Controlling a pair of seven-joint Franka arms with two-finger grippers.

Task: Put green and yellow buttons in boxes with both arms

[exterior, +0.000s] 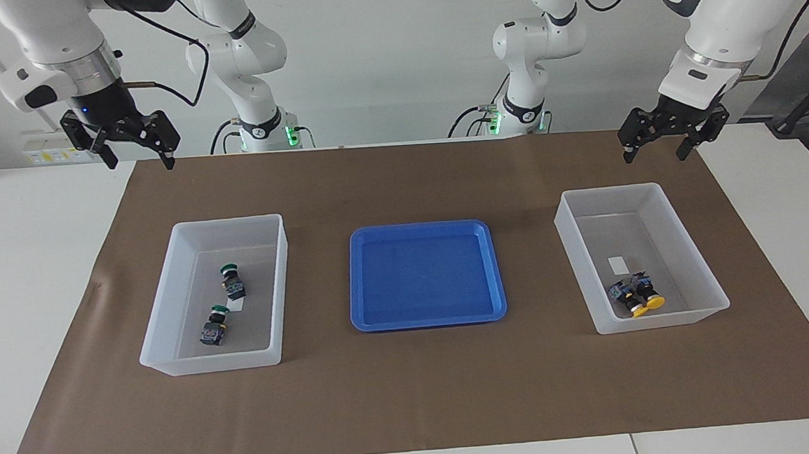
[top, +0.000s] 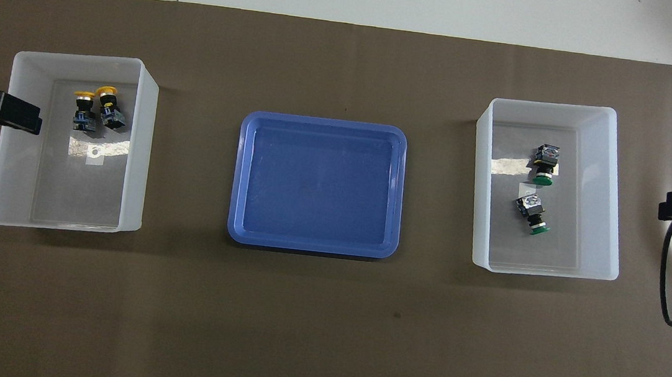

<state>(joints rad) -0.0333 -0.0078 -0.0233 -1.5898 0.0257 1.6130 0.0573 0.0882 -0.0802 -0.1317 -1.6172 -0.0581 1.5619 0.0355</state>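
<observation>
Two green buttons (exterior: 232,279) (exterior: 214,326) lie in the translucent box (exterior: 228,222) at the right arm's end; they also show in the overhead view (top: 544,163) (top: 534,214). Two yellow buttons (exterior: 635,296) lie side by side in the other box (exterior: 613,190) at the left arm's end, also seen from overhead (top: 82,109) (top: 108,105). My left gripper (exterior: 656,150) hangs open and empty, raised over the mat's edge beside the yellow buttons' box (top: 78,56). My right gripper (exterior: 139,159) hangs open and empty over the mat's edge beside the green buttons' box (top: 554,105).
A shallow blue tray (exterior: 426,275) sits empty between the two boxes on the brown mat (exterior: 415,395). White tabletop borders the mat on three sides.
</observation>
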